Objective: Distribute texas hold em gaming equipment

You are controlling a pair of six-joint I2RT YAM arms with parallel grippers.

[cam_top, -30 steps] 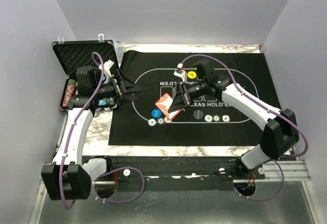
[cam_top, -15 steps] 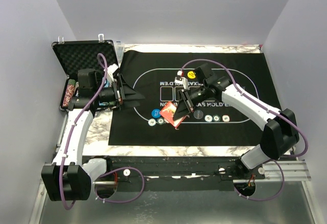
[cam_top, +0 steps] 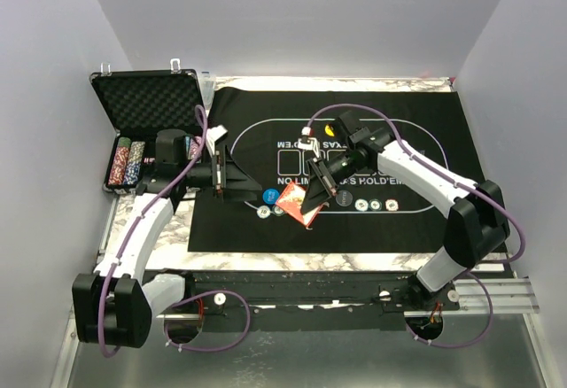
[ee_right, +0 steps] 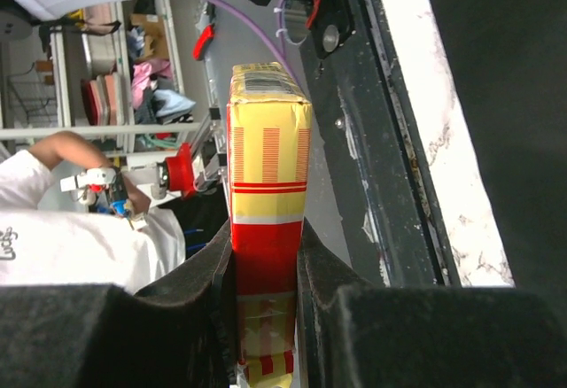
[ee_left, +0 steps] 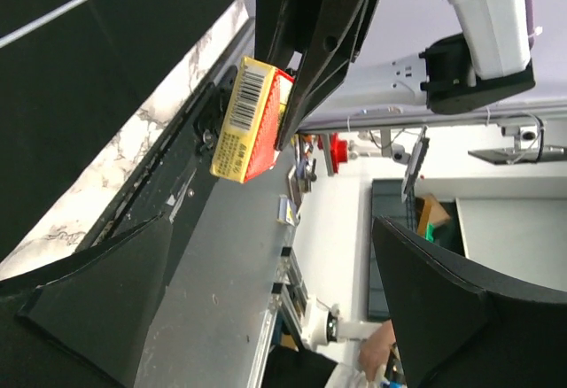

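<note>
- Top view: the right gripper (cam_top: 307,198) is clamped on the red-orange card box (cam_top: 291,199), which is tilted above the black felt mat (cam_top: 416,144) at the 6 o'clock edge of its printed oval.
- The left gripper (cam_top: 246,181) is at 9 o'clock of the box, near it, fingers spread wide and holding nothing.
- A blue button disc (cam_top: 269,197) lies between the two grippers, with two striped chips (cam_top: 263,212) at its 6 o'clock. At 3 o'clock of the box lie a black disc (cam_top: 343,198) and a row of three chips (cam_top: 376,206). A yellow disc (cam_top: 330,129) lies at 12 o'clock. More chips (cam_top: 128,159) sit in the open case (cam_top: 146,103) at 9 o'clock.
- Left wrist view: the left gripper (ee_left: 273,224) has its dark fingers well apart; at 12 o'clock the card box (ee_left: 244,122), barcode side showing, is pinched by the right gripper (ee_left: 292,113).
- Right wrist view: the right gripper (ee_right: 266,268) squeezes the card box (ee_right: 266,175) on both sides; the box points to 12 o'clock, with the mat (ee_right: 505,51) at 2 o'clock.
</note>
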